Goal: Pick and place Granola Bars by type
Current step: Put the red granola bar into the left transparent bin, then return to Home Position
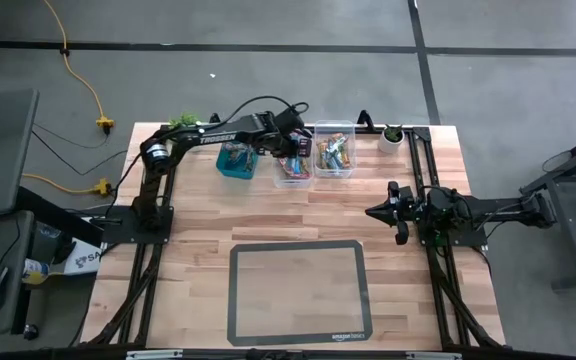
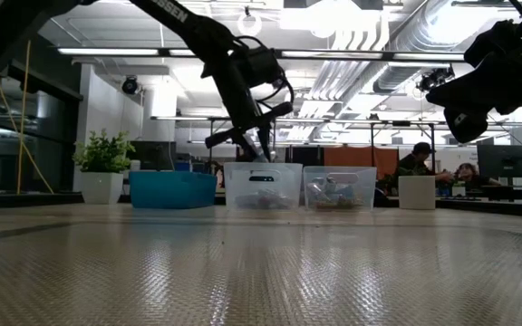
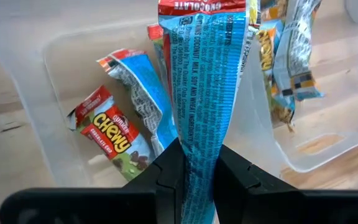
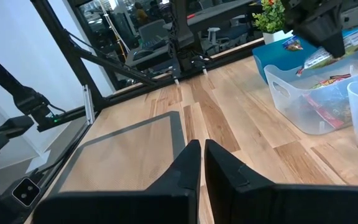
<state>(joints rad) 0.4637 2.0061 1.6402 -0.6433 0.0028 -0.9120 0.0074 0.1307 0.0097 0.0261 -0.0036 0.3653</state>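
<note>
Even, soft light falls from above on the wooden worktop, and shadows there are faint. From table height, bright ceiling lights behind the scene turn both arms into dark silhouettes, and the near surface gleams with a pale sheen. That close surface is soft, while the far room is sharper. Close to the left wrist camera, a blue foil wrapper shows crisp print with small glints; the clear bin around it looks hazy. The right wrist picture is bright, with straight edges bending slightly toward its borders.

Overhead, table-level and two wrist cameras, all sharing the middle clear bin at the table's far edge.
</note>
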